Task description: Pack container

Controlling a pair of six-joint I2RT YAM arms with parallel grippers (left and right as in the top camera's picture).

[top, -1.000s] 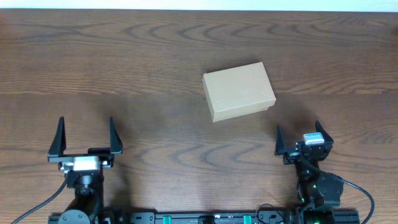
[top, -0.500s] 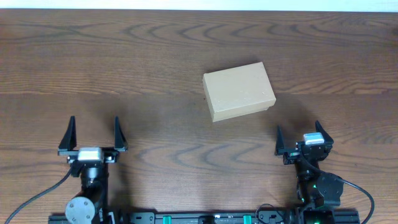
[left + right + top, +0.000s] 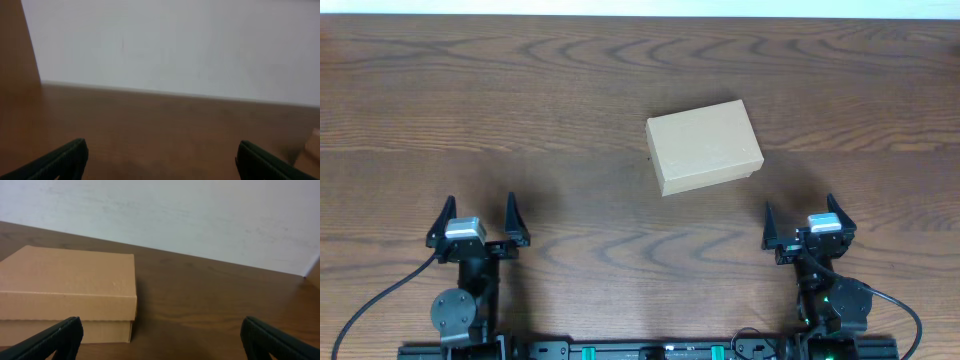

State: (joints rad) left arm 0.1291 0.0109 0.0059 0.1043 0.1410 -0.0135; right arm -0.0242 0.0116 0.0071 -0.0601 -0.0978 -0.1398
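Nothing readable here, folks. My cardboard box [image 3: 705, 146] shows only plain tan faces from above and from the side, and there's no legible lettering anywhere around it.

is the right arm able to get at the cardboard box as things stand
Probably yes: the right gripper is open, and the box sits closed just ahead to its left, with only bare table between.

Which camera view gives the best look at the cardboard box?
The overhead view: the whole cardboard box shows there, lid closed. The right wrist view gives its top and front side from low, cut off at the left. The left wrist view has only a tan sliver at its right edge, perhaps the box.
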